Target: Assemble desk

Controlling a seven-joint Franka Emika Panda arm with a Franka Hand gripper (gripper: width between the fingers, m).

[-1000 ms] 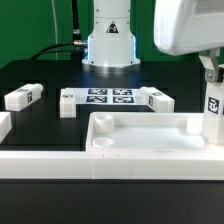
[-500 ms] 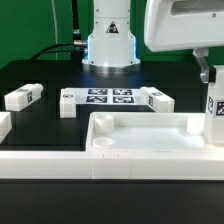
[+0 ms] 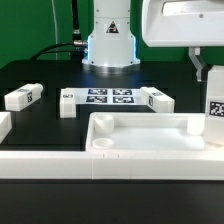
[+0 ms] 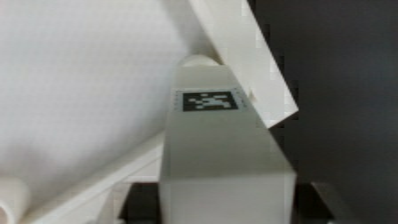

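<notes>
Overhead, arm seemingly upright, leg in fingers.

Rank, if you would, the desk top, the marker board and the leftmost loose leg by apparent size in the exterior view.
1. desk top, clearly largest, though also nearest the camera.
2. marker board.
3. leftmost loose leg, smallest; it lies about as far back as the board.

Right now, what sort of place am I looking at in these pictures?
Probably a robotics lab bench: a white robot arm base stands at a black table, a flat white marker board with printed tags lies there, and the gripper holds a tagged square white plastic leg.
</notes>
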